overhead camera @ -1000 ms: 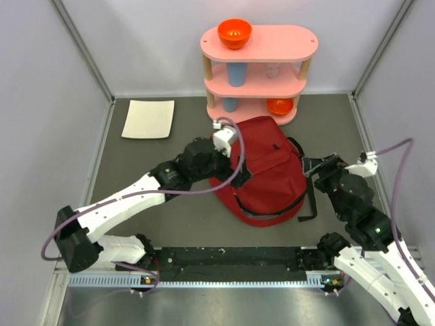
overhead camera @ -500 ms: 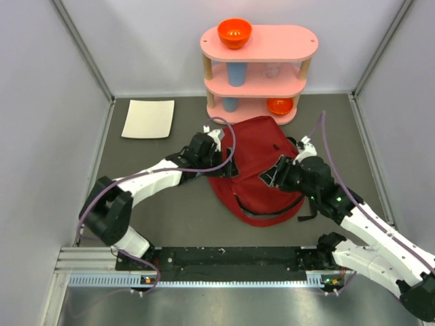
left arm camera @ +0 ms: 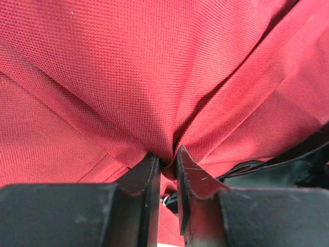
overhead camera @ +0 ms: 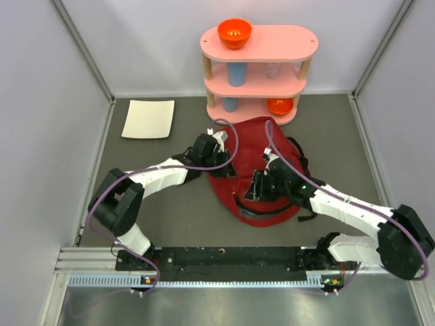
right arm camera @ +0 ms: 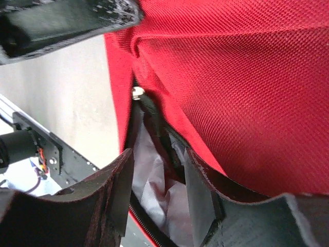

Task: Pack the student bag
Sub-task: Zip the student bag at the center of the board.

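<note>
The bag (overhead camera: 272, 146) is lying beneath the right gripper (right arm camera: 157, 190), its zip mouth (right arm camera: 154, 118) gaping just ahead of the jaws, which are standing apart astride the lip. The left gripper (left arm camera: 165, 170) is pinching a fold of its cloth tight at the tips. Opening seems to be the step in hand: next, the right gripper is needing to clamp the lip and pull away from the left.

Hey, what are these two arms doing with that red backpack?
Two robot arms are working on the student bag, which lies on the table. The left gripper pinches a fold of its red fabric. The right gripper sits at the open zipper, jaws apart around its edge, with pale lining showing inside.
</note>
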`<state>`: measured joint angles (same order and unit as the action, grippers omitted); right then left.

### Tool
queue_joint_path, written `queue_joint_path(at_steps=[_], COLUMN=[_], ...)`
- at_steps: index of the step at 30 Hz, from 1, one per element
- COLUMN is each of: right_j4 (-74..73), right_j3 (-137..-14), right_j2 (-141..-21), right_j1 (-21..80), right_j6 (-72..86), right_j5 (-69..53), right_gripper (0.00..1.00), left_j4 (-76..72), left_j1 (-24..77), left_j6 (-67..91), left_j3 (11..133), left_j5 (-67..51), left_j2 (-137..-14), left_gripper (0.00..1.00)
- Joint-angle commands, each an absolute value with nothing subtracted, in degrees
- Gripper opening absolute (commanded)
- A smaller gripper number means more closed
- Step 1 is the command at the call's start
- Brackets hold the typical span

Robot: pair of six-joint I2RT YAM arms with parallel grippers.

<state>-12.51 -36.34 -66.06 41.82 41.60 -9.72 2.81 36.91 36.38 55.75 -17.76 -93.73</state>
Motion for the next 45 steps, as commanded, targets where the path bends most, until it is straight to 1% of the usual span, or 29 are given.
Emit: queue_joint_path(at_steps=[1, 2, 3, 4, 11, 15, 18, 23, 29, 32, 33, 35, 41, 45], right_j4=[-6.43, -6.16, -5.80, -4.41, -0.36, -1.32, -1.23, -2.02, 1.04, 1.14, 0.79, 1.31, 1.93, 3.25], right_j3=[-36.47, -36.65, -36.82, -36.74, -37.53, -38.84, -39.64, -41.83, -43.68, -44.82, -45.17, -44.66, -43.42, -42.45], right_j2=[-71.53, -72.41, -73.47, -73.74, -74.09, -75.32, -77.08, -78.13, -79.01, -81.56, -82.35, -83.49, -83.76, -82.62], right_j1=[42.54, 42.71, 43.06, 43.85, 45.88, 45.97, 45.97, 46.05, 46.14, 46.14, 46.23, 46.58, 46.67, 46.67], right_j6=[39.38, 39.11, 38.94, 38.24, 37.53, 36.57, 34.12, 30.15, 27.69, 27.86, 28.64, 29.97, 31.11, 31.81], right_j5=[-11.69, -11.86, -11.60, -11.34, -12.57, -12.13, -12.57, -13.00, -18.18, -19.68, -18.56, -15.22, -13.80, -14.32], right_gripper=[0.40, 0.37, 0.37, 0.37, 0.38, 0.39, 0.43, 0.43, 0.40, 0.39, 0.36, 0.35, 0.34, 0.31], left_j4=[-1.67, -1.15, -0.79, -0.44, 3.43, 3.69, 3.78, 3.78, 3.69, 3.60, 3.60, 3.52, 3.69, 3.78], left_j1=[36.65, 36.56, 36.56, 36.65, 36.56, 36.56, 36.56, 36.56, 36.56, 36.56, 36.56, 36.56, 36.56, 36.56], left_j6=[36.30, 36.12, 36.04, 35.86, 34.89, 34.72, 34.80, 34.63, 34.89, 34.89, 34.89, 34.98, 34.63, 34.54], left_j3=[55.46, 55.46, 55.55, 55.72, 56.78, 57.04, 57.48, 57.74, 57.92, 57.74, 57.66, 57.66, 57.74, 57.92], left_j5=[-19.07, -18.99, -19.07, -19.07, -18.81, -19.07, -19.51, -19.95, -20.74, -20.65, -20.65, -20.65, -20.83, -21.09], left_j2=[-92.12, -91.67, -91.15, -90.19, -87.98, -87.63, -87.71, -87.89, -88.24, -87.89, -87.72, -87.54, -87.36, -87.45], left_gripper=[0.15, 0.14, 0.11, 0.10, 0.09, 0.08, 0.08, 0.07, 0.06, 0.05, 0.05, 0.05, 0.04, 0.04])
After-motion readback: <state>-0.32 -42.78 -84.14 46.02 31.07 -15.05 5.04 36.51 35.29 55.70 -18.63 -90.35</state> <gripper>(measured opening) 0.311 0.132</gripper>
